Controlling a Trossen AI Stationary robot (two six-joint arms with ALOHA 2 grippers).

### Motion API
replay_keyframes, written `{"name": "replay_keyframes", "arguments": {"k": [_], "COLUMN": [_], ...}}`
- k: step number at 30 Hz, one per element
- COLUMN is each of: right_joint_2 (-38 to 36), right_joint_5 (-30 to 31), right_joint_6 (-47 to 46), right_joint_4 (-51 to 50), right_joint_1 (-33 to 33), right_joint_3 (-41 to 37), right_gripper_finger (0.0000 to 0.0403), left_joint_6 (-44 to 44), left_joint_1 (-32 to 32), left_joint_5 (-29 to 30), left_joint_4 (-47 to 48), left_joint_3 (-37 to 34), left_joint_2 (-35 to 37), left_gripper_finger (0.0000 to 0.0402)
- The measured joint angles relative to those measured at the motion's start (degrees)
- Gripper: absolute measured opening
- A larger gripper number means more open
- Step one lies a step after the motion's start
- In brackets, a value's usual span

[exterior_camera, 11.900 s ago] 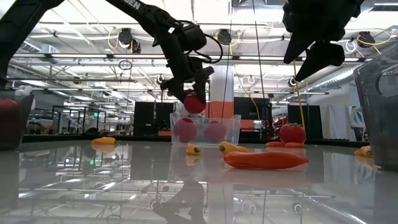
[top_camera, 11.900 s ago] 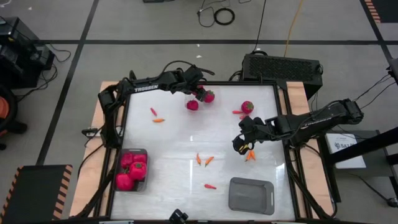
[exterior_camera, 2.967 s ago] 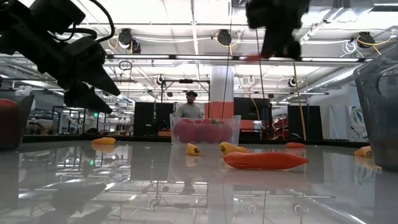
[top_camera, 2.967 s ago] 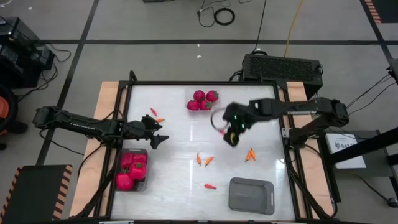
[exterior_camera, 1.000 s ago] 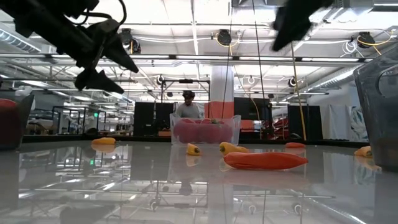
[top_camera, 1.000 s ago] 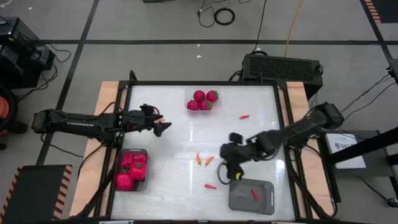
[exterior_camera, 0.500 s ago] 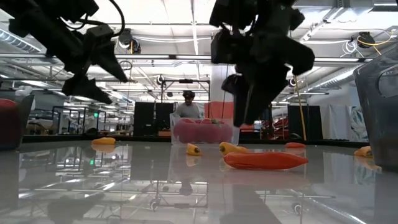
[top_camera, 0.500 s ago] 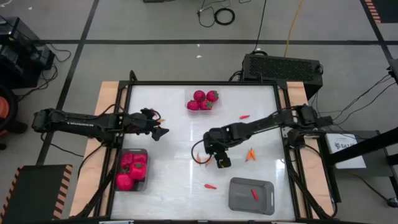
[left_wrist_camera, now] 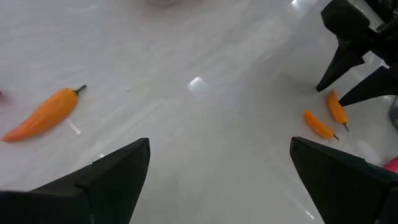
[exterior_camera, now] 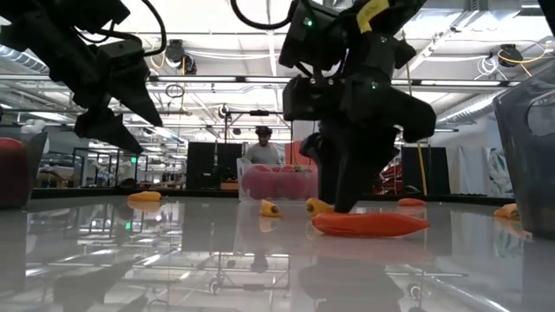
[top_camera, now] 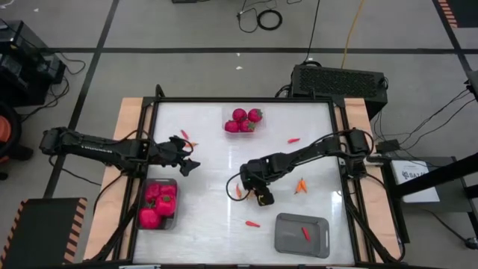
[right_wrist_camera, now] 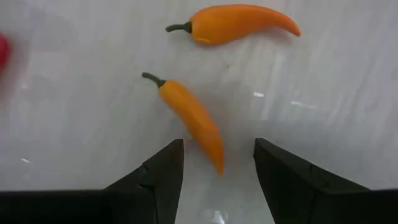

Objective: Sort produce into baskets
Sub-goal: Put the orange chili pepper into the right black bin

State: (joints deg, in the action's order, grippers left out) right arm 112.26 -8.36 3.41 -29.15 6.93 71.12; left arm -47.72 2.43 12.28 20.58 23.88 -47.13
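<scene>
My right gripper (top_camera: 261, 196) is open and low over the table's middle. Its fingers stand on either side of the tip end of a small orange pepper (right_wrist_camera: 193, 119) that lies flat, with a gap on both sides. A second orange pepper (right_wrist_camera: 242, 23) lies just beyond. My left gripper (top_camera: 190, 166) is open and empty above the table's left part, far side of the left grey bin (top_camera: 172, 183), which holds magenta lumpy pieces (top_camera: 155, 203). The right grey bin (top_camera: 287, 237) holds one red pepper (top_camera: 304, 233). The clear tray (top_camera: 243, 119) holds round red pieces.
A red pepper (top_camera: 252, 223) lies near the right bin, two orange ones (top_camera: 300, 185) to the right, a red one (top_camera: 293, 140) farther back, and two small ones (top_camera: 187, 139) at the far left. A black perforated box (top_camera: 340, 78) stands behind the table.
My right gripper has gone from over the right grey bin toward the table's left and down, to the two orange peppers at the middle; it stays open. My left gripper has drifted a little toward the near edge, still open.
</scene>
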Motion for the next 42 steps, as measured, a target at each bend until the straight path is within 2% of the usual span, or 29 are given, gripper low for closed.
{"name": "replay_keyframes", "arguments": {"k": [6,8,13,15,20,23,26,29,37,42], "right_joint_2": [1.5,1.6,0.8,-0.1,-3.9,-7.3,-10.5,-15.4,-22.4,-22.6], "right_joint_5": [2.9,5.0,4.9,4.9,4.9,4.9,4.8,1.5,0.3,0.5], "right_joint_6": [-5.1,-7.0,-10.7,-12.2,-16.0,-19.6,-25.1,-33.3,-55.3,-67.7], "right_joint_4": [-1.9,-2.8,-4.4,-5.6,-9.4,-14.9,-18.9,-21.3,-26.4,-26.6], "right_joint_1": [1.7,2.3,2.8,2.9,3.0,3.0,3.8,5.4,16.1,24.1], "right_joint_3": [0.3,0.4,0.3,0.6,2.5,4.5,5.8,6.5,6.4,6.4], "right_gripper_finger": [0.0141,0.0112,0.0024,0.0008,0.0015,0.0006,0.0003,0.0004,0.0002,0.0002], "left_joint_6": [0.1,0.3,1.9,2.8,3.7,4.7,6.6,10.4,25.7,26.1], "left_joint_1": [0.7,1.0,1.1,1.1,1.1,1.1,1.1,1.1,1.1,1.1], "left_joint_5": [2.4,3.2,4.7,5.4,8.3,11.1,13.9,14.6,14.6,14.6], "left_joint_4": [0.1,0.1,0.1,0.1,0.1,0.1,0.1,1.5,11.0,11.1], "left_joint_3": [0.0,0.0,0.0,0.0,0.0,-0.1,-0.1,-0.1,-0.1,-0.1], "left_joint_2": [0.0,0.0,0.0,0.0,0.0,-0.1,-0.6,-1.3,-5.0,-8.1], "left_gripper_finger": [0.039,0.039,0.039,0.039,0.039,0.039,0.039,0.039,0.039,0.039]}}
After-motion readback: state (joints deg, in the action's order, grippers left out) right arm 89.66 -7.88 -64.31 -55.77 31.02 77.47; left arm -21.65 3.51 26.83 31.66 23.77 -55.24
